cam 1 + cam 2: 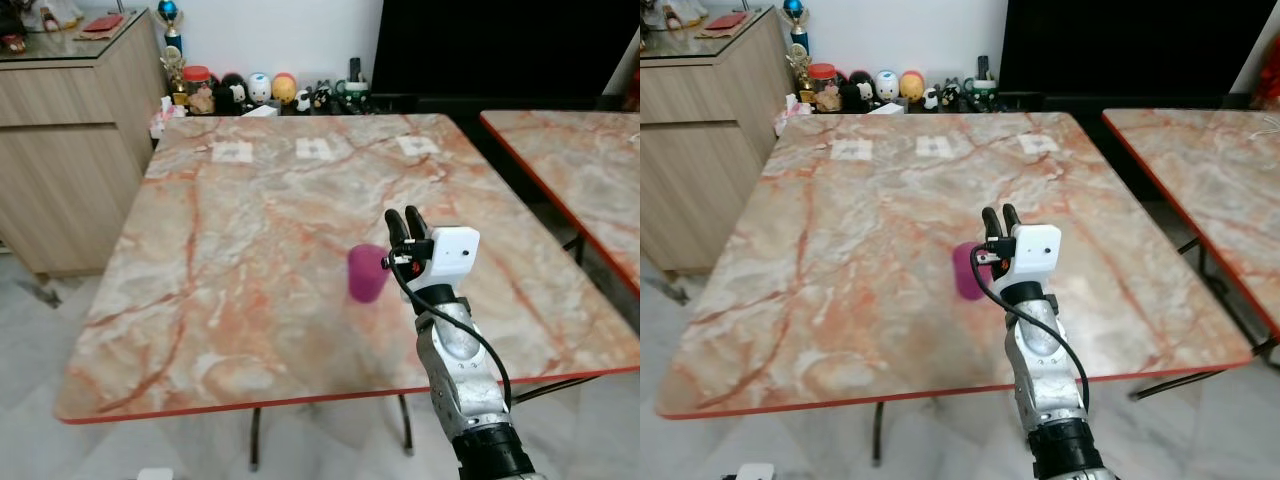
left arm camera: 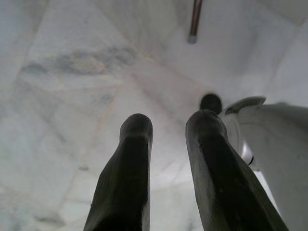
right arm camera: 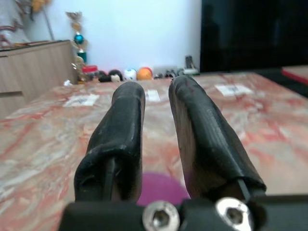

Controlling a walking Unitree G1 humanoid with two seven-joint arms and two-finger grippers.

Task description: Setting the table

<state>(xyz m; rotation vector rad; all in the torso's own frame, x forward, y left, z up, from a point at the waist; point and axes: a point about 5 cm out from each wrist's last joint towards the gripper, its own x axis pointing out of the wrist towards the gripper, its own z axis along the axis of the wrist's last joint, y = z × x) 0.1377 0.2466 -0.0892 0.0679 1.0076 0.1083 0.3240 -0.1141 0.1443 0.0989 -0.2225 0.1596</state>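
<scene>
On the marble-patterned table (image 1: 230,300), toward its near edge and a little right of centre, a magenta cup (image 1: 366,272) is standing upright, alone on the bare top. Judged from the task, it is being set where a diner at this side could reach it.

Right gripper (image 1: 406,223) is hovering above the tabletop just beside the cup, on the cup's right and slightly beyond it as the head camera sees it. Fingers are pointing away from the robot, toward the far edge. In the right wrist view the two black fingers (image 3: 126,139) are sitting slightly apart with a narrow slot of daylight between them and nothing in that slot. The cup's rim (image 3: 161,188) is showing below and behind the fingertips, near the wrist, so the cup is lying under the fingers, not between them. Whether any finger is touching the cup cannot be told; it looks clear.

Left gripper (image 2: 173,130) is moving by the robot's side, aimed at the pale tiled floor (image 2: 72,72), fingers a little apart and holding nothing.

Three pale paper squares (image 1: 323,148) are lying in a row near the table's far edge, possibly place markers. Toy figures and jars (image 1: 250,92) are lining the wall behind. A second, similar table (image 1: 580,170) is standing to the right, a wooden cabinet (image 1: 70,130) to the left.
</scene>
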